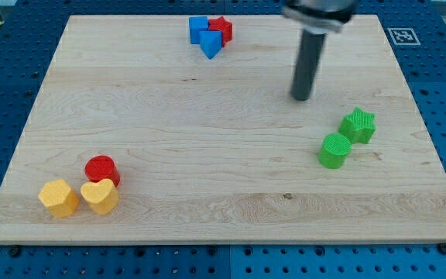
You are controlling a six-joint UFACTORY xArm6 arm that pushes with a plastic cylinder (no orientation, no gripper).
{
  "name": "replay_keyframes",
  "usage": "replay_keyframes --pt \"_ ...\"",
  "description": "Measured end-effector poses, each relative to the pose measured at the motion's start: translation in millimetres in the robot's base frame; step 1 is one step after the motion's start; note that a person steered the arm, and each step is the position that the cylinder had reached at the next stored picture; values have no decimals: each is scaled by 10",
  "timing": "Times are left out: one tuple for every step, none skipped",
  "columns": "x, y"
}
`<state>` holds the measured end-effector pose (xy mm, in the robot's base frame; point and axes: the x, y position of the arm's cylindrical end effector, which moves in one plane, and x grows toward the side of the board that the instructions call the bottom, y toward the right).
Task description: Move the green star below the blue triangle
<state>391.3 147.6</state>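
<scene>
The green star [359, 125] lies at the view's right, touching a green cylinder [334, 150] on its lower left. The blue triangle [211, 44] sits at the view's top centre, packed against a blue cube [198, 29] and a red star [221, 29]. My tip [301, 98] is on the board above and to the left of the green star, apart from it, and well to the right of and below the blue triangle.
At the view's bottom left a red cylinder [101, 169], a yellow hexagon [58, 197] and a yellow heart [100, 196] cluster together. The wooden board [223, 209] lies on a blue pegboard table. A marker tag [400, 35] is at the top right.
</scene>
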Motion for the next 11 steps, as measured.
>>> replay_keyframes --pt "81 669" --pt "376 971" --pt "702 906" --pt "759 622" --pt "752 368" --pt "753 143" --pt "719 -117" --pt "645 -489" --pt "557 -868" --pt "554 -1166" --pt "585 -1403"
